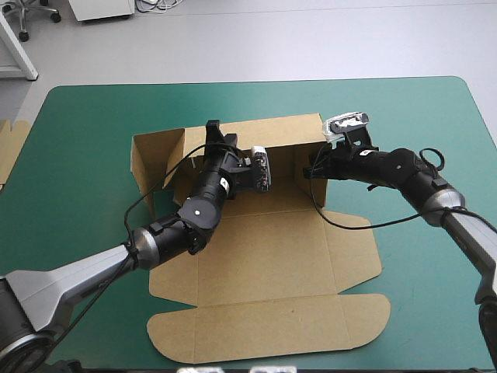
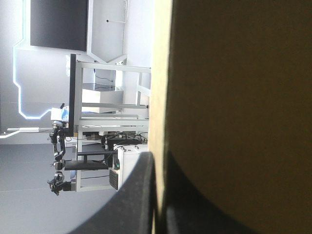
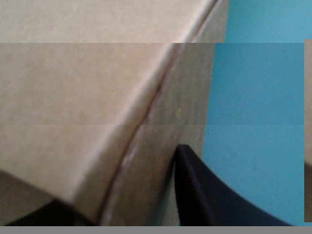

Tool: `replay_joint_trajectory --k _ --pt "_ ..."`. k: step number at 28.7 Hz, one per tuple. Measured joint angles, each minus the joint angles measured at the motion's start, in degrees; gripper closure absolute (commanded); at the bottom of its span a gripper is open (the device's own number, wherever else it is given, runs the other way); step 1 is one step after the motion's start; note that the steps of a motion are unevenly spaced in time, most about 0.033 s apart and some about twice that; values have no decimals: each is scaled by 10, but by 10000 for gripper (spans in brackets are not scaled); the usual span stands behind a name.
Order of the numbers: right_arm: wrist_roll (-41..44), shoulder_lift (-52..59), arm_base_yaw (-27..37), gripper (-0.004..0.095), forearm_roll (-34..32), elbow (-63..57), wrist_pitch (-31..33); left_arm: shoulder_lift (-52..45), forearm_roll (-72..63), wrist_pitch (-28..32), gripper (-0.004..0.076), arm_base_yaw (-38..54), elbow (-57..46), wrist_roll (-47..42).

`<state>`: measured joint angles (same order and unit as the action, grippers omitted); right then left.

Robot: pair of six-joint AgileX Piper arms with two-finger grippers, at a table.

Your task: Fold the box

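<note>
The brown box (image 1: 272, 241) lies mid-table with its back wall (image 1: 272, 132) and both side walls raised; the lid (image 1: 272, 330) lies flat toward the front edge. My left gripper (image 1: 215, 130) reaches over the base to the back wall's top edge. In the left wrist view the board (image 2: 234, 97) stands edge-on between the black fingers (image 2: 134, 195), so that gripper (image 2: 158, 200) is shut on the box. My right gripper (image 1: 314, 167) is at the right side wall. In its wrist view the wall (image 3: 97, 97) runs between the fingers (image 3: 204, 200), still closing on the box.
An edge of more brown board (image 1: 12, 148) shows at the table's left edge. The teal-green cover (image 1: 419, 124) lies bare around the box on the right and far sides.
</note>
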<state>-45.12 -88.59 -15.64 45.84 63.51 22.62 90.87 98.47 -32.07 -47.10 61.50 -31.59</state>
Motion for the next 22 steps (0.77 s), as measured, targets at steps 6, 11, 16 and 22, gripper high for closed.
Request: replay_joint_trajectory --k 6,11,16,22 --pt "-2 -1 1 923 -8 0 -6 0 3 0 734 0 0 0" --pt "-2 -2 3 923 2 0 -7 0 5 2 733 0 2 3" --pt "8 -2 3 923 4 0 -7 -2 5 6 634 0 2 4" --pt "20 -2 2 923 15 0 9 -19 3 18 470 -22 5 -1"
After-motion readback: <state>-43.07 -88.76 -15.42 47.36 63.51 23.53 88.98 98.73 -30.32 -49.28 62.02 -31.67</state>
